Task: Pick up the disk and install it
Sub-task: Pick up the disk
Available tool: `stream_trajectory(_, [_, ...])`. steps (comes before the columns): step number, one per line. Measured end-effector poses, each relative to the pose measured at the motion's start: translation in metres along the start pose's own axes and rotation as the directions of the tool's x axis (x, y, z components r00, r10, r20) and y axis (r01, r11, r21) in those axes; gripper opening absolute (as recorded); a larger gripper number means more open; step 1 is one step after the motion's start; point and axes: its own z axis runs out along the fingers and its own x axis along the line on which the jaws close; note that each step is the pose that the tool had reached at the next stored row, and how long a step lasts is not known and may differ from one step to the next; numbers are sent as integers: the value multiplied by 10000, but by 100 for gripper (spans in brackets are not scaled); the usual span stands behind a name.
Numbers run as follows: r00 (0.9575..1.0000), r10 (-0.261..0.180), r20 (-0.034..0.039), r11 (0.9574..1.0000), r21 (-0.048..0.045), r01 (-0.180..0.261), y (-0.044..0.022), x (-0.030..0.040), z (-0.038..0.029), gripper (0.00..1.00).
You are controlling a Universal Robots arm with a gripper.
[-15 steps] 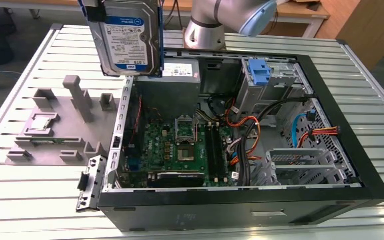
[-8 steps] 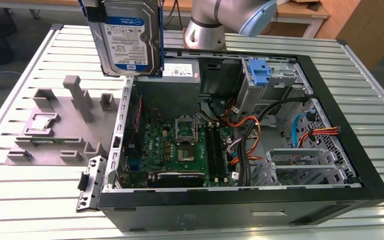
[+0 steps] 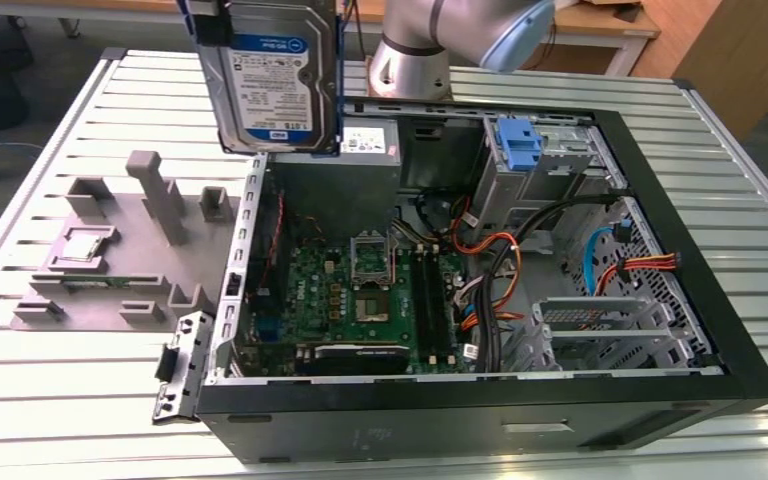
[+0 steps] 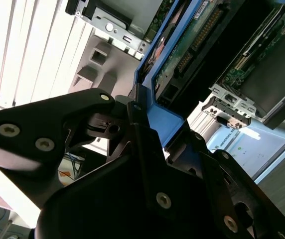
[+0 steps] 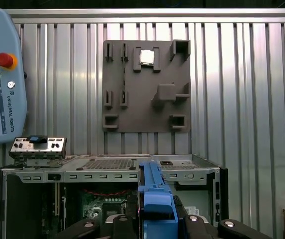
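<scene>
The disk (image 3: 271, 80), a silver drive with a white-and-blue label in a blue bracket, hangs upright in the air above the back left corner of the open computer case (image 3: 491, 405) in the exterior view. In the first wrist view its blue bracket edge (image 5: 155, 194) sticks out between the black fingers (image 5: 192, 224) of my gripper (image 5: 157, 219), which is shut on it. The second wrist view looks along the disk's green circuit side (image 4: 192, 42), with the gripper (image 4: 142, 117) clamped on the bracket.
Inside the case lie the motherboard (image 3: 357, 290), cables, a grey power supply box (image 3: 368, 140), a blue latch piece (image 3: 520, 145) and a metal drive cage (image 3: 611, 330). A grey fixture plate (image 3: 117, 250) holding a chip (image 5: 147, 56) lies on the slatted table. A teach pendant (image 5: 0, 79) is nearby.
</scene>
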Motion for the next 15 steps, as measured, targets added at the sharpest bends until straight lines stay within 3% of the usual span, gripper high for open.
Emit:
stream_trajectory(8, [10000,2,0,10000,0,-2,-183,-6,-1,37])
stream_trajectory(11, [10000,4,-3,10000,-1,-4,-197,7,6,37])
stream_trajectory(15, [10000,5,-9,10000,0,-5,-202,87,19,37])
